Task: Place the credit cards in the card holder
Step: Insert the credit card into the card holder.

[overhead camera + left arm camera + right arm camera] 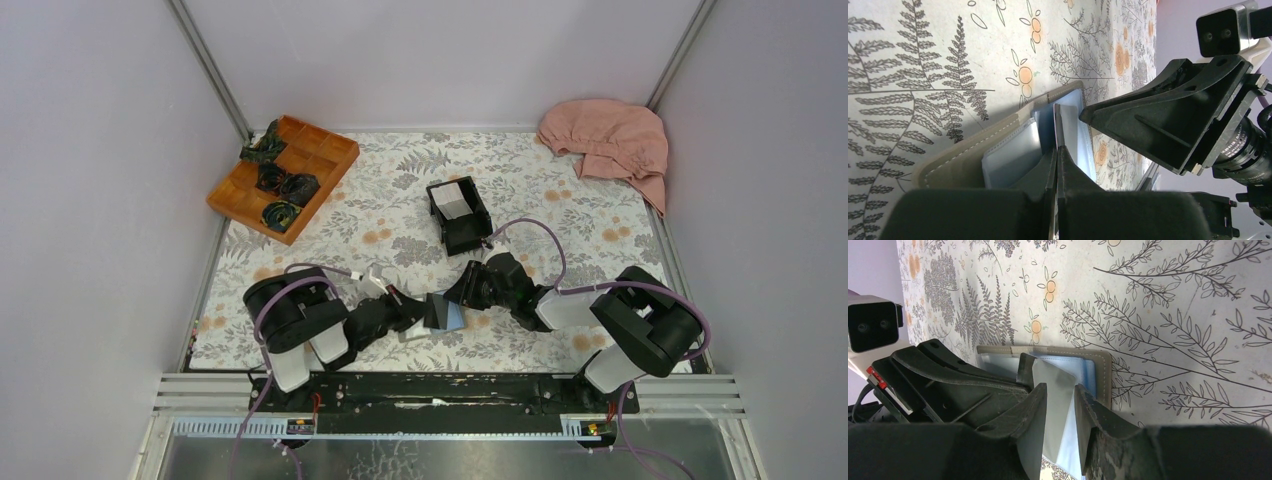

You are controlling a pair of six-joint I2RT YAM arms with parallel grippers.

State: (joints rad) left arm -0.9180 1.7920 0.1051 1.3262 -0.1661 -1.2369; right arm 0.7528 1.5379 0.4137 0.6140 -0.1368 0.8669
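Holding one card (1050, 376) at the open card holder (1102, 371).
On the floral table (560, 215), the card holder lay open near the front edge; my right gripper (1059, 389) had its fingers parted over it, and my left gripper (1056, 150) was clamped on the white card, set edge-down against the blue half.

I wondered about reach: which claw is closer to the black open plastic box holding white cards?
Right. The right claw lies close to the near side of the black plastic box; the left claw, pinching a thin white card, sits farther away, down and left in the overhead view.
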